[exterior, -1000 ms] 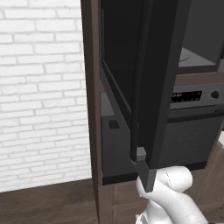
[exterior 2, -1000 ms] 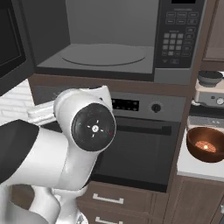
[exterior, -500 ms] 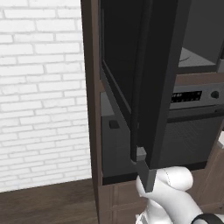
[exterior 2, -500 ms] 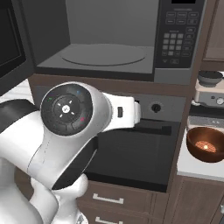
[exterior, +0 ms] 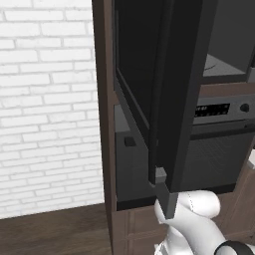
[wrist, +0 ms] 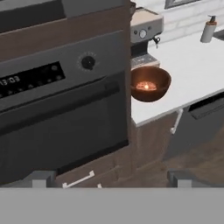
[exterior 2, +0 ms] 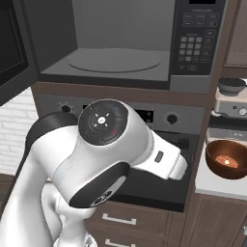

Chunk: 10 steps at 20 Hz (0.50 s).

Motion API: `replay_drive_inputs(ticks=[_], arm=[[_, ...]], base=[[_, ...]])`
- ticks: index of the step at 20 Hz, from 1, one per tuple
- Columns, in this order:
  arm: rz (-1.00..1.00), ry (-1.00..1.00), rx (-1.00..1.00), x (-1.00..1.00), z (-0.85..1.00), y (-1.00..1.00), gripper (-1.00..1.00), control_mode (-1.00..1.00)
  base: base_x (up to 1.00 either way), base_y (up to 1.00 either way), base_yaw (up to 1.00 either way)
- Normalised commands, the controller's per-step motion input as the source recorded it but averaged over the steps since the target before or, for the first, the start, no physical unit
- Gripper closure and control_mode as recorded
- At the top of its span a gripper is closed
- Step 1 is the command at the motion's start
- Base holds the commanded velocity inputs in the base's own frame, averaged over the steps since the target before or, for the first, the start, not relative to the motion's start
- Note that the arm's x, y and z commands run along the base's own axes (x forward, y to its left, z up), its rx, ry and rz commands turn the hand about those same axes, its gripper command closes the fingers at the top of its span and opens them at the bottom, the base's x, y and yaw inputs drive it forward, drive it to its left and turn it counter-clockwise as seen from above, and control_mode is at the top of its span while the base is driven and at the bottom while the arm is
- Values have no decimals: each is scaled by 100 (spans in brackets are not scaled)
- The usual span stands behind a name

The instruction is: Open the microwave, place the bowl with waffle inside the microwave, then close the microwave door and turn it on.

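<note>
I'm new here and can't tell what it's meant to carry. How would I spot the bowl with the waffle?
Start at the open microwave in the brown cabinet, drop to the oven beneath it, then look right to the white counter. The bowl sits near the counter's front edge, before a coffee machine: round, dark brown, with something glowing orange inside.

The white counter [wrist: 192,70] carries the bowl [wrist: 150,83], a coffee machine [wrist: 144,33] and a soap bottle [wrist: 208,29]

The bowl [wrist: 150,83] sits on the counter [wrist: 192,70] right of the oven [wrist: 61,113].
</note>
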Motion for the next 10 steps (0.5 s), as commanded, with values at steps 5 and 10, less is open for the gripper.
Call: replay_drive_inputs(ticks=[5,10], arm=[[-36,0,28,0,-40,-80,-100,-100],[-28,0,29,1,-38,-77,-100,-100]], base=[[0,0,0],[0,0,0]])
